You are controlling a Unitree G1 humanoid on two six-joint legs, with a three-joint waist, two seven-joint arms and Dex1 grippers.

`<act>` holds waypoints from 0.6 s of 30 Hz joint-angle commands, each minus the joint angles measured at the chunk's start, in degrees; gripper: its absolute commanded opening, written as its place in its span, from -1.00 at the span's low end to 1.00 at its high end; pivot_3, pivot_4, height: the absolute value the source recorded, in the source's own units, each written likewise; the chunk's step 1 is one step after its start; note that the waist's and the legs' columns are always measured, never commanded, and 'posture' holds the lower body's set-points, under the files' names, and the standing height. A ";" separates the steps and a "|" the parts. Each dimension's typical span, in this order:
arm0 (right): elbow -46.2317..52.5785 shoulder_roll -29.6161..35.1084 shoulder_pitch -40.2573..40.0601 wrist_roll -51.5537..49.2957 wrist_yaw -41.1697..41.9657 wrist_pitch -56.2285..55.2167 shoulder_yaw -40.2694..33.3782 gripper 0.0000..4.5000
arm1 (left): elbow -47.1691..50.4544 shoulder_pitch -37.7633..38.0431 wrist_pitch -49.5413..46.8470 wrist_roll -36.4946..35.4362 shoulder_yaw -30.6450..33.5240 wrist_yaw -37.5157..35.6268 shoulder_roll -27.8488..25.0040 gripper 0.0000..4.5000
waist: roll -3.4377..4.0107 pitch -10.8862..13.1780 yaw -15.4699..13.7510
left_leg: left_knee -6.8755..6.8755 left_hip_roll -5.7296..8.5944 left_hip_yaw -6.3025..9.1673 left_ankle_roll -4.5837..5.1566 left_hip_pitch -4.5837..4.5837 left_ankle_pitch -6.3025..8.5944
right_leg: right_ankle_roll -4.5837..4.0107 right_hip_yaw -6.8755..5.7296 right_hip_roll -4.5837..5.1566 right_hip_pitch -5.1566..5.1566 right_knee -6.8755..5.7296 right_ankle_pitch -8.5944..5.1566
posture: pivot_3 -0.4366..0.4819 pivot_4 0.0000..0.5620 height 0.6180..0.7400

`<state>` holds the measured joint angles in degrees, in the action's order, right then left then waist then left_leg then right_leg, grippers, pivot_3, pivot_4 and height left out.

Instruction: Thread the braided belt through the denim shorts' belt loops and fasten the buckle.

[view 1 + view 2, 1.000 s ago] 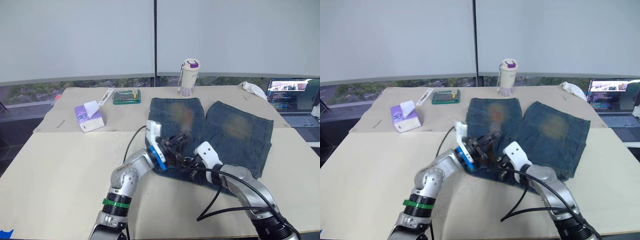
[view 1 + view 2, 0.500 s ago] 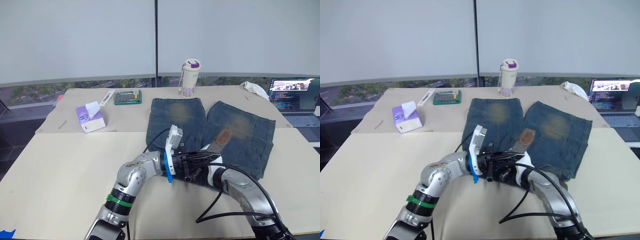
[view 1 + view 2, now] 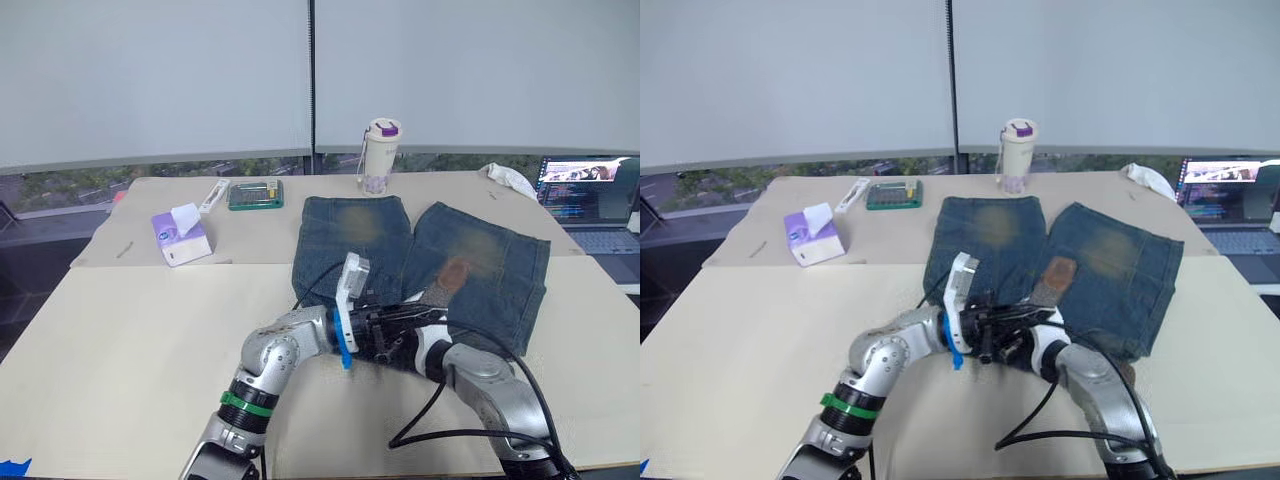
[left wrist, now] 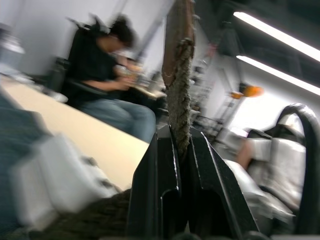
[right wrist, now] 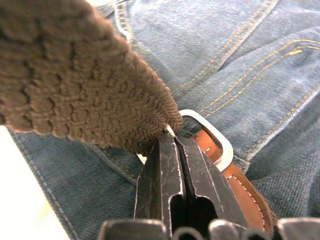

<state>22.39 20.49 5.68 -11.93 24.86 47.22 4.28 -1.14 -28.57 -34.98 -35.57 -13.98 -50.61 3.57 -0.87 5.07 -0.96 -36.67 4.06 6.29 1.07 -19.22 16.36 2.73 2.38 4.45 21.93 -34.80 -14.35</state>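
Observation:
The denim shorts (image 3: 492,262) lie flat on the table with the legs pointing away and the waistband nearest me. Both grippers meet over the waistband's middle. My left gripper (image 4: 181,145) is shut on the braided belt (image 4: 179,95), whose strap rises from between its fingers. The belt's brown tapered end (image 3: 455,272) stands over the right-hand leg. My right gripper (image 5: 169,140) is pinched shut where the braid (image 5: 75,90) meets the silver buckle (image 5: 212,135), beside the tan leather end (image 5: 240,187). The belt loops are hidden under the grippers.
At the table's back stand a white bottle with a purple lid (image 3: 379,155), a green box (image 3: 254,193) and a purple tissue box (image 3: 180,235). A white cloth (image 3: 508,178) and a laptop (image 3: 585,200) sit far right. Black cables (image 3: 430,405) loop by my right arm.
My left gripper has swung rightward along the waistband to meet the right gripper. The belt's tapered end has come up over the right-hand leg. In the last half second little has moved.

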 commanded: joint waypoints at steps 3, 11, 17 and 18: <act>6.19 2.16 -5.92 -0.46 0.26 -4.61 -1.50 -0.98 | -4.99 -2.47 14.39 10.90 -0.48 7.29 2.84 -1.00 | 0.05 0.06 -0.81 | 0.00 0.03 0.02 0.01 -0.09 0.01 | 0.01 -0.03 0.02 0.03 0.10 -0.01 | -0.05 -0.47 1.00; 20.89 3.80 -14.87 -7.74 0.66 -0.90 -10.82 -0.30 | -14.07 -4.48 27.39 19.48 0.69 14.94 5.77 -1.00 | 0.39 0.56 -1.17 | 0.00 -0.03 0.00 0.00 -0.33 0.00 | 0.03 0.05 -0.01 0.28 0.08 0.00 | -0.05 -0.47 1.00; 26.39 0.20 -18.37 -15.83 -1.15 -1.69 -22.23 0.63 | -17.94 -5.05 35.26 25.20 -1.68 15.09 5.18 -1.00 | 0.39 0.58 -1.21 | 0.00 -0.01 0.01 0.00 -0.37 0.00 | 0.28 0.00 -0.01 0.28 0.06 -0.14 | -0.05 -0.47 1.00; 26.89 -0.23 -18.40 -17.06 -1.43 -1.62 -23.54 0.79 | -18.45 -4.98 36.25 25.85 -1.83 15.25 5.28 -1.00 | 0.39 0.58 -1.21 | 0.00 0.01 0.00 0.01 -0.36 0.00 | 0.26 0.01 -0.01 0.29 0.06 -0.13 | -0.05 -0.47 1.00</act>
<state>45.99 20.54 -12.95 -26.20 23.93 46.58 -16.63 -20.05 -32.30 -1.33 -10.86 -15.00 -35.53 8.61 -0.47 5.65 -2.17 -36.67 4.07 6.28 1.08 -19.57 16.36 2.98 2.39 4.45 22.21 -34.75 -14.47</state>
